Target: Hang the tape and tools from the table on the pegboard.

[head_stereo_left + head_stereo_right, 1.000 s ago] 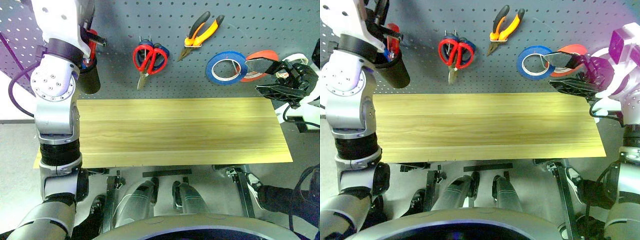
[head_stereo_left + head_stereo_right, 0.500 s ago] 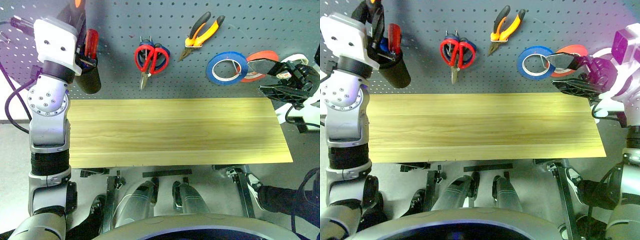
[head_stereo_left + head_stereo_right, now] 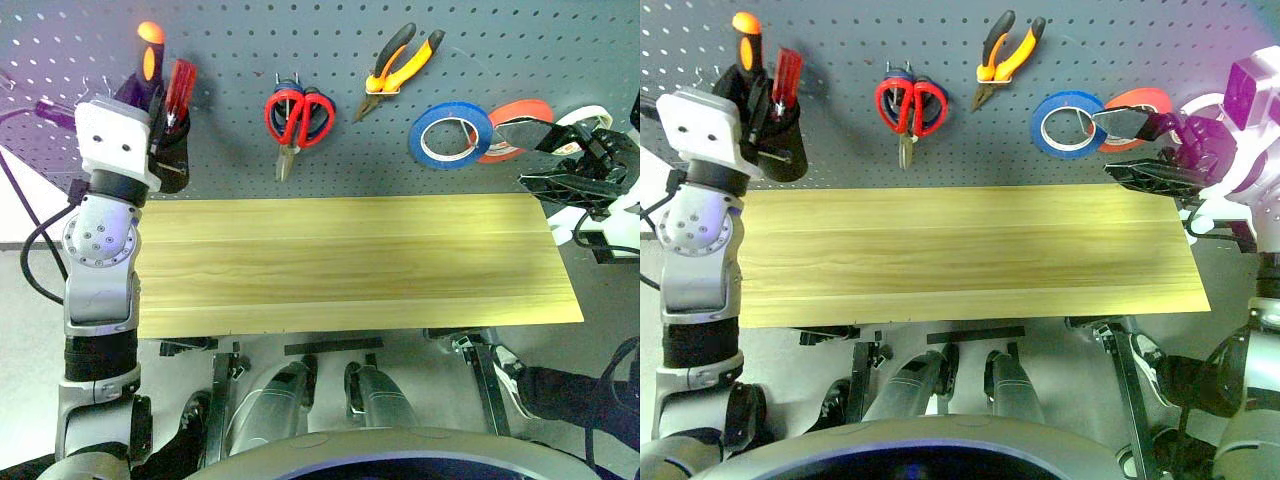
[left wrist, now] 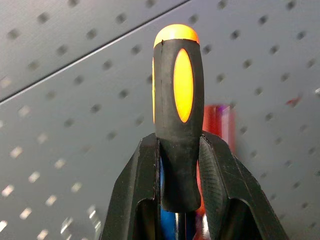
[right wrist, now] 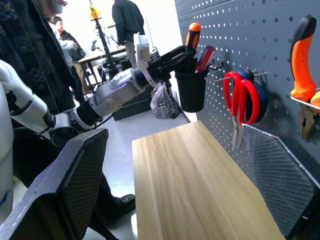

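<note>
At the far left, my left gripper (image 4: 175,200) is clamped on the orange-and-black handle of the small screwdriver (image 3: 149,50), its shaft dropped into the black cup holder (image 3: 783,150) on the pegboard (image 3: 340,140), beside a red-handled screwdriver (image 3: 180,88). I judge this the closing step of the task: the screwdriver sits in its holder, and what remains is to let go. That calls for spreading the fingers without tipping the tool, then drawing the hand back clear of the cup.

Moving right, the red-handled scissors (image 3: 298,118) hang on their hook over a blue-handled pair, and the orange-and-black pliers (image 3: 400,68) rest on a bracket above. The table (image 3: 350,265) lies bare beneath them.

Further right, a blue roll (image 3: 450,135) and a red-orange roll (image 3: 520,125) hang side by side; the thin cream-white tape (image 3: 590,118) shows at the pegboard's right edge, partly hidden, so I cannot tell whether it sits on a hook.

My right gripper (image 3: 565,160) hovers just in front of it, jaws wide apart and holding nothing.
</note>
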